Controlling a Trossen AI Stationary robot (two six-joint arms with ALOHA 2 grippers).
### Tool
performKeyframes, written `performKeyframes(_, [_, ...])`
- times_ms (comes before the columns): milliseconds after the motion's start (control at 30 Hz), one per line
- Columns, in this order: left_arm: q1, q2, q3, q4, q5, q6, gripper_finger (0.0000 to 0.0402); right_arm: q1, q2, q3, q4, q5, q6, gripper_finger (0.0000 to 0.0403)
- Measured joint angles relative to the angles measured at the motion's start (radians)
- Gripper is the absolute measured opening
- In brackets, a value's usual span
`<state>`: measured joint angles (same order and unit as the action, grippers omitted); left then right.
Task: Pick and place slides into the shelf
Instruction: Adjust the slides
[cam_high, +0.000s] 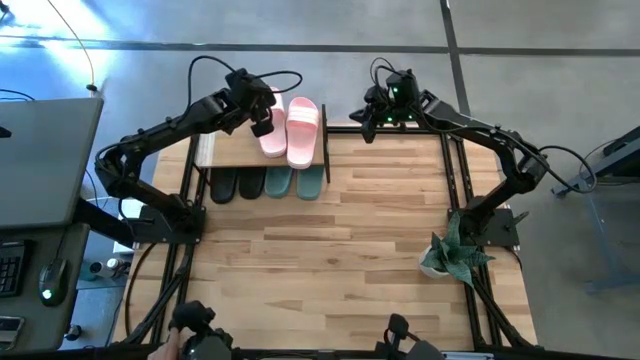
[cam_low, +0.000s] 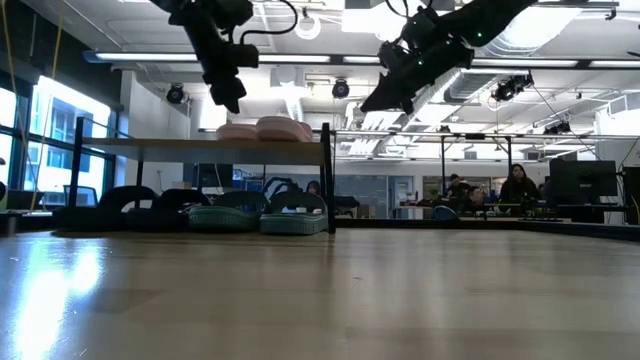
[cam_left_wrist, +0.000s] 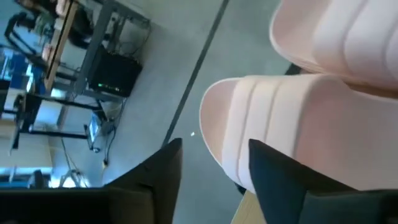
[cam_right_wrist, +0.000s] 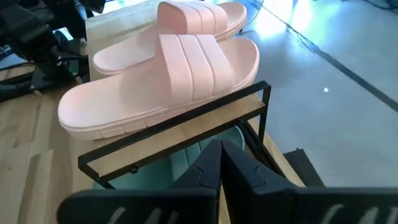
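Left hand (cam_high: 264, 124) hovers just above the shelf's (cam_high: 225, 150) top board, beside the near edge of the pink pair (cam_high: 290, 130); fingers apart, nothing between them. In its own wrist view the dark fingertips (cam_left_wrist: 273, 168) stand clear of the pink sole (cam_left_wrist: 298, 130), one on each side of open air. My read: the pink slide is about to be gripped and the step in hand is the approach.

To do that well: ease in first, fingers kept wide, so neither pad drags the strap or nudges the slide toward the board's edge. Only close once the slide is between the fingers.

Right hand (cam_high: 372, 122) waits off the shelf's far end, raised, fingers pressed together, empty.

Shelf contents:
- top board: both pink slides, side by side, touching, toward the right end; the left part of the board is bare.
- lower level: black pair (cam_high: 235, 184) at left, green pair (cam_high: 294, 182) at right, heels poking out from under the board.

All three pairs appear shelved. A potted plant (cam_high: 452, 252) stands near the counter's right edge, well apart.
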<state>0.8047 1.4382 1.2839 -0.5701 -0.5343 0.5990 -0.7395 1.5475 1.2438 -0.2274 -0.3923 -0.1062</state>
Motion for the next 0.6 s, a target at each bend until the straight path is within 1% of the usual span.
performKeyframes(100, [0.0, 0.0, 0.0, -0.012, 0.017, 0.051, 0.0193, 0.0, 0.0, 0.0, 0.012, 0.0, -0.008, 0.0])
performKeyframes(200, [-0.001, 0.005, 0.0, -0.016, 0.047, 0.087, 0.0205, 0.0, 0.0, 0.0, 0.019, 0.0, -0.016, 0.0])
performKeyframes(400, [0.0, 0.041, 0.0, -0.005, 0.053, 0.154, 0.0209, 0.0, 0.0, 0.0, 0.019, 0.0, -0.058, 0.0])
performKeyframes(600, [-0.001, 0.067, 0.0, -0.013, 0.052, 0.164, 0.0209, 0.0, 0.0, 0.0, 0.019, 0.0, -0.073, 0.0])
